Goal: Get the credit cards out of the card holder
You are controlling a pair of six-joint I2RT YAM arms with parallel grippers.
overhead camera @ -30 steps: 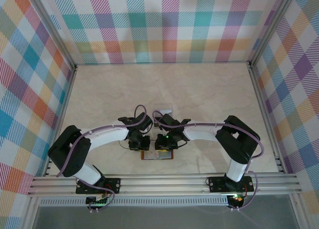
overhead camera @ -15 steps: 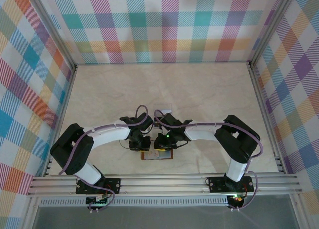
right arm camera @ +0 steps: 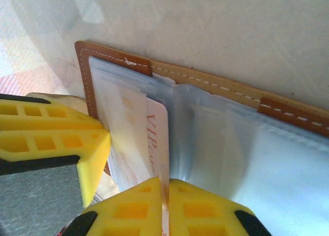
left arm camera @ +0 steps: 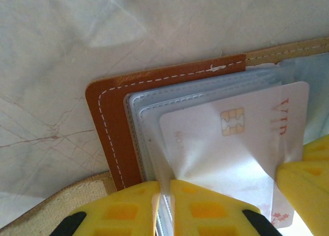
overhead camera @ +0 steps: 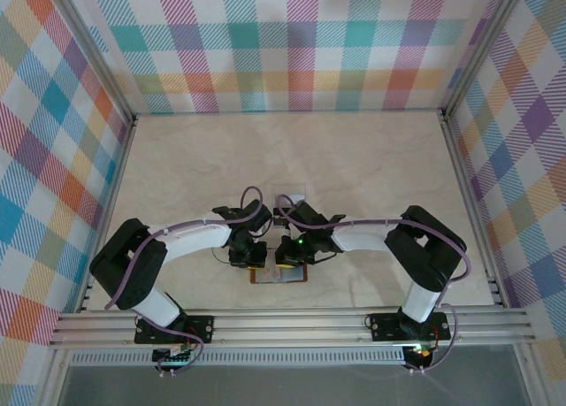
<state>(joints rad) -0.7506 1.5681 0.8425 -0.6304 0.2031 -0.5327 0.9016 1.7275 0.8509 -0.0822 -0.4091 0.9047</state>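
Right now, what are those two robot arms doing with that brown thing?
They're working on an open brown wallet lying on the table. The left claw pinches the edge of the wallet's clear pockets, probably to hold it steady. The right claw is shut on the edge of a white card with a chip, as if ready to pull. The card is not out yet.

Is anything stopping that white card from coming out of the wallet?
Nothing visible blocks it. The right end effector is shut on the white credit card, and the left end effector pinches the card holder by its clear sleeves. Part of the card seems tucked in a sleeve, which might drag.
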